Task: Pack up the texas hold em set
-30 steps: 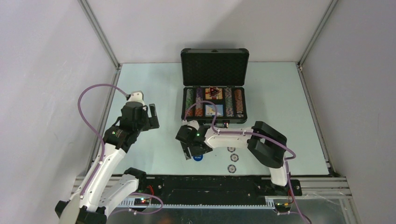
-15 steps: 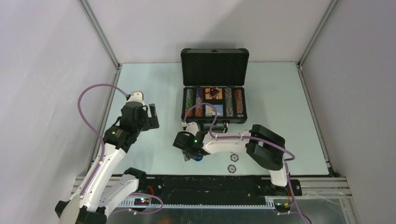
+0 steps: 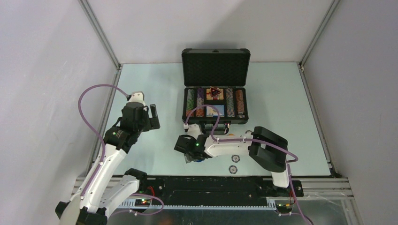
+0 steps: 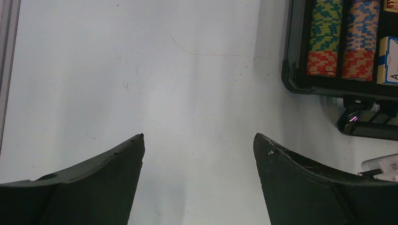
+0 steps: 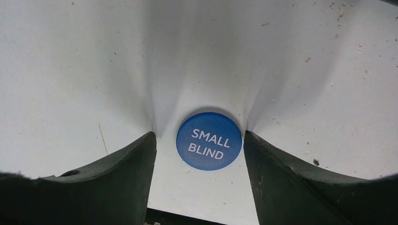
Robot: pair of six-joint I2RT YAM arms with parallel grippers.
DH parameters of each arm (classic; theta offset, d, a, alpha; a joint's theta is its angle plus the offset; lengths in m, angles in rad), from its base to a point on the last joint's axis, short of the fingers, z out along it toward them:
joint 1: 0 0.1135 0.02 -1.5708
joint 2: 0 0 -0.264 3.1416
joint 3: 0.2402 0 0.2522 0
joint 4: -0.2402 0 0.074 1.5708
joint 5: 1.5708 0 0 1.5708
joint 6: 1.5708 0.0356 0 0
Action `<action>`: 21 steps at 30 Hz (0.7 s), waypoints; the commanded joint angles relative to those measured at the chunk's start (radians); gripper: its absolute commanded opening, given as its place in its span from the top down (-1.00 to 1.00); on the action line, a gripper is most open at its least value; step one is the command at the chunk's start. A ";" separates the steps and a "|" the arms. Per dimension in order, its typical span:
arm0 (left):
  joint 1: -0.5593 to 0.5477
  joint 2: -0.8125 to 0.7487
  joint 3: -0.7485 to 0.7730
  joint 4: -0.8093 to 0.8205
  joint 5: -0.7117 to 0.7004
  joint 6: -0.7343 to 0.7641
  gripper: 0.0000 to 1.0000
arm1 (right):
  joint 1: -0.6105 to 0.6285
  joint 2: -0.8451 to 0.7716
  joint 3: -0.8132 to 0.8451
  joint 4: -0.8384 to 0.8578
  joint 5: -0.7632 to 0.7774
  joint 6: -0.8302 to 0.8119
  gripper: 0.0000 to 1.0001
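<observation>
Blue "SMALL BLIND" button [image 5: 209, 141]: flat on the table [image 5: 70, 70], near the front of the open briefcase [image 3: 215, 68].
Right gripper [image 5: 198, 136] straddles it, jaws partly open: one finger at the button's edge, a slim gap at the other. Loose striped chips [image 3: 233, 158] lie near. Chip rows [image 4: 324, 37] sit in the briefcase. Left gripper [image 4: 198, 137]: wide open, empty, over the table.

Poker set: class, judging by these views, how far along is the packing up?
Done: chip rows and a card box sit in the open case. In hand: the right tool straddles the blue SMALL BLIND button, jaws open, not gripping. Left: that button, the round pieces on the table, closing the lid. The left tool hangs open, empty.
</observation>
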 commanded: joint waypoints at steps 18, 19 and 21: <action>0.009 -0.003 -0.002 0.031 0.013 0.015 -0.81 | 0.005 0.003 -0.073 -0.073 -0.054 0.031 -0.23; 0.008 -0.003 -0.002 0.031 0.013 0.015 -0.81 | 0.005 0.003 -0.073 -0.073 -0.055 0.028 -0.23; 0.009 -0.003 -0.002 0.031 0.014 0.015 -0.81 | 0.003 -0.002 -0.073 -0.073 -0.057 0.024 -0.20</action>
